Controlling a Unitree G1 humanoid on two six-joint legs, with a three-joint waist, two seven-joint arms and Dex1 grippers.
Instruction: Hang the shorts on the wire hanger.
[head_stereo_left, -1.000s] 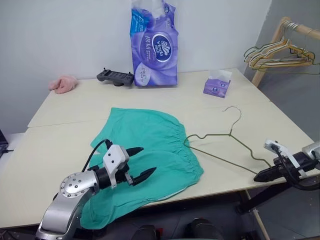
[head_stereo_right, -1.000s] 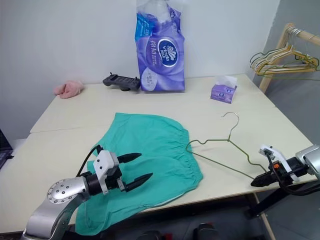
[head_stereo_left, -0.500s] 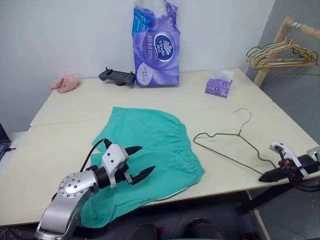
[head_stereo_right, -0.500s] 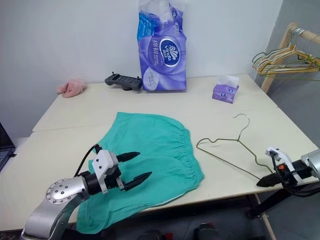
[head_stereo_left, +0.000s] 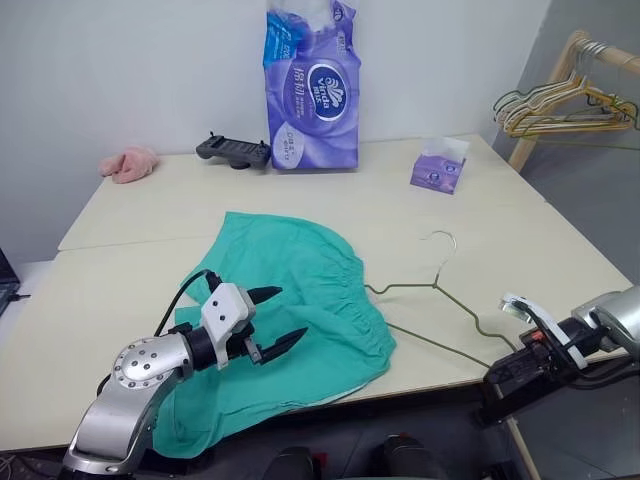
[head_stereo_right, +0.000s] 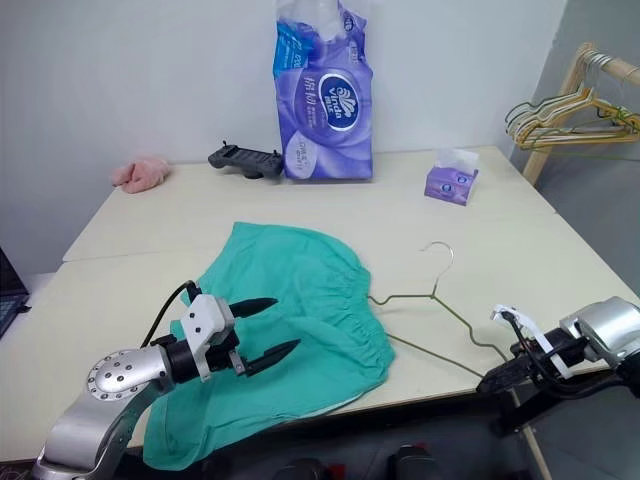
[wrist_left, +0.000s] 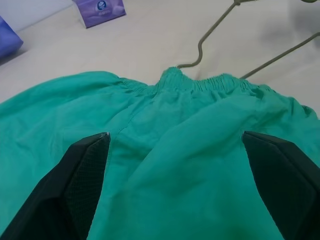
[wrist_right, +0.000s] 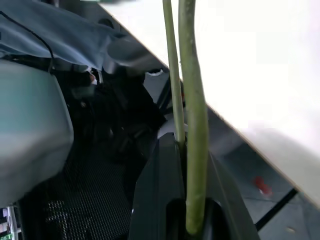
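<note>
You had bare table (head_stereo_left: 130, 300) to the left of the shorts (head_stereo_left: 300, 290) and a wide open strip behind them, with the toilet-paper pack (head_stereo_left: 310, 90), the black controller (head_stereo_left: 232, 151), the tissue box (head_stereo_left: 436, 172) and the pink cloth (head_stereo_left: 128, 164) well back along the far edge. On the right, the wire hanger (head_stereo_left: 440, 300) lay across the tabletop, its near corner touching the waistband, so a pass there met wire. The rack of hangers (head_stereo_left: 560, 100) stood off the table's far right corner.
</note>
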